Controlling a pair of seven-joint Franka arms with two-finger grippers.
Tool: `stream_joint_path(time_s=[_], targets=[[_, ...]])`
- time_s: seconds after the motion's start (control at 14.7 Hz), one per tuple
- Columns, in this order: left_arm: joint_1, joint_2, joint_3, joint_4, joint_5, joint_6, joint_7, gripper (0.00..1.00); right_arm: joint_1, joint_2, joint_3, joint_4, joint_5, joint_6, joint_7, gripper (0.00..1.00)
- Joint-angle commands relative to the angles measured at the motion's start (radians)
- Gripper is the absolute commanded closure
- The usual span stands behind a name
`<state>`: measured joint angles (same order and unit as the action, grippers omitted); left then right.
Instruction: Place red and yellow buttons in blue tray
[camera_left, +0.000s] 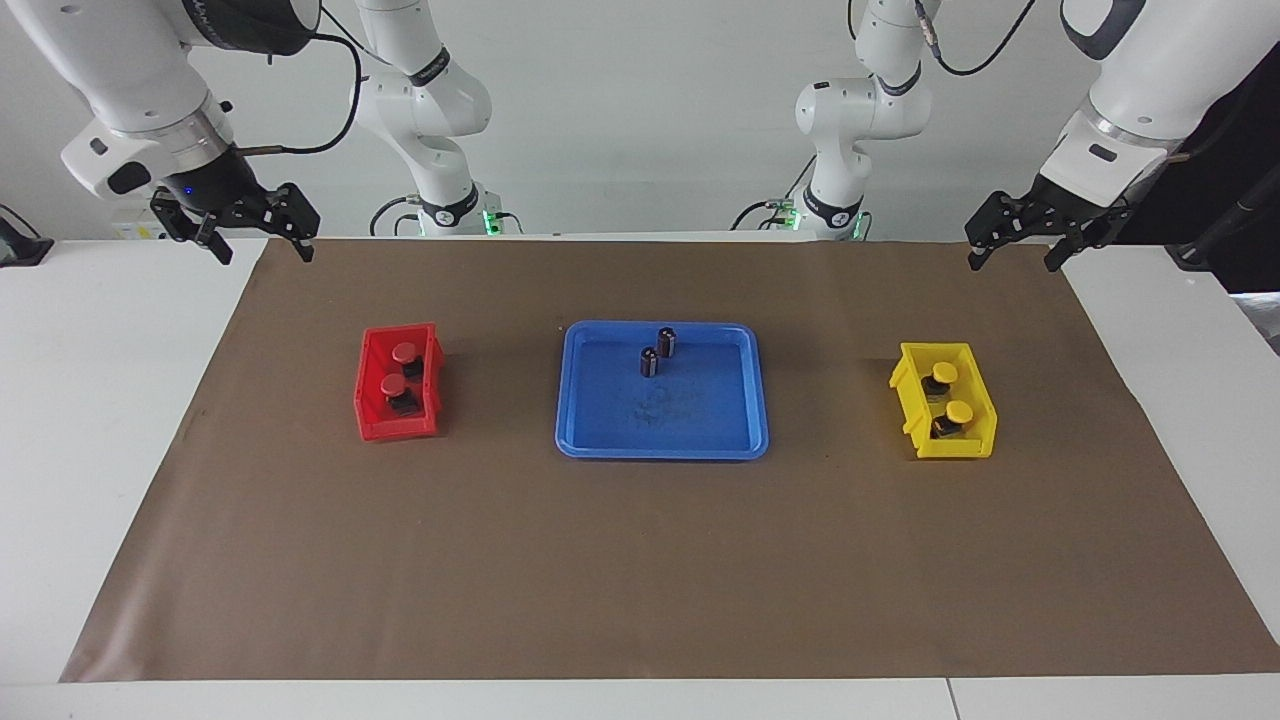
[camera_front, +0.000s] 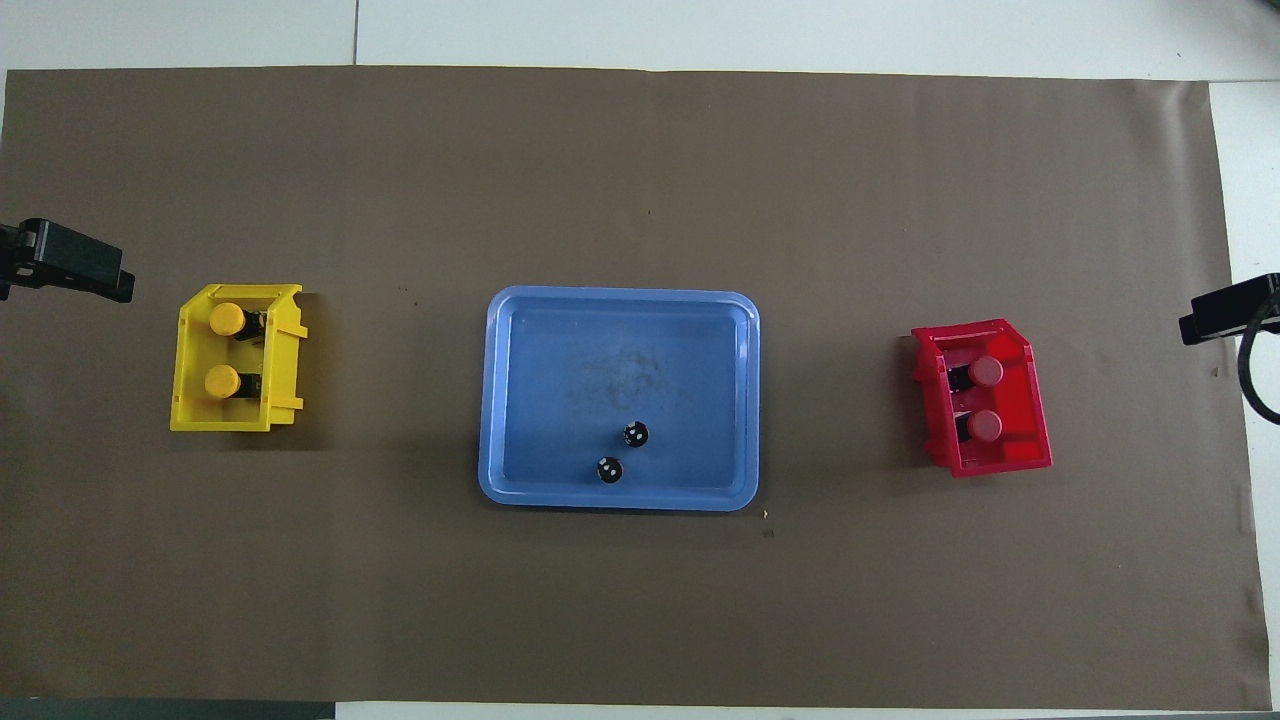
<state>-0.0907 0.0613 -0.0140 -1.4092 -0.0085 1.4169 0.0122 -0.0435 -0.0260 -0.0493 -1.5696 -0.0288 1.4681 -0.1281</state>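
Note:
Two red buttons (camera_left: 404, 353) (camera_left: 394, 385) lie in the small red bin (camera_left: 398, 430) toward the right arm's end of the table; they also show in the overhead view (camera_front: 987, 372) (camera_front: 985, 426). Two yellow buttons (camera_left: 945, 373) (camera_left: 959, 411) lie in the small yellow bin (camera_left: 950, 447) toward the left arm's end. The blue tray (camera_left: 660, 452) sits midway between the bins and holds no buttons. My right gripper (camera_left: 263, 250) is open and empty, raised over the mat's edge. My left gripper (camera_left: 1012, 262) is open and empty, raised over the opposite edge.
Two dark capless cylinders (camera_left: 667, 342) (camera_left: 649, 362) stand upright in the tray, in the part nearest the robots. A brown paper mat (camera_left: 640, 580) covers the table under everything. The white table top (camera_left: 90, 400) shows at both ends.

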Motion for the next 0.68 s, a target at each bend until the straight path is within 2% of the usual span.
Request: stream_joint_path(time_s=[0.0, 0.61], targets=[[0.002, -0.031, 0.003, -0.036, -0.004, 0.002, -0.005, 0.00, -0.001, -0.014, -0.001, -0.010, -0.006, -0.014, -0.018, 0.00], [0.002, -0.031, 0.003, -0.036, -0.004, 0.002, -0.005, 0.00, 0.008, -0.015, -0.001, -0.013, -0.010, -0.015, -0.018, 0.00]])
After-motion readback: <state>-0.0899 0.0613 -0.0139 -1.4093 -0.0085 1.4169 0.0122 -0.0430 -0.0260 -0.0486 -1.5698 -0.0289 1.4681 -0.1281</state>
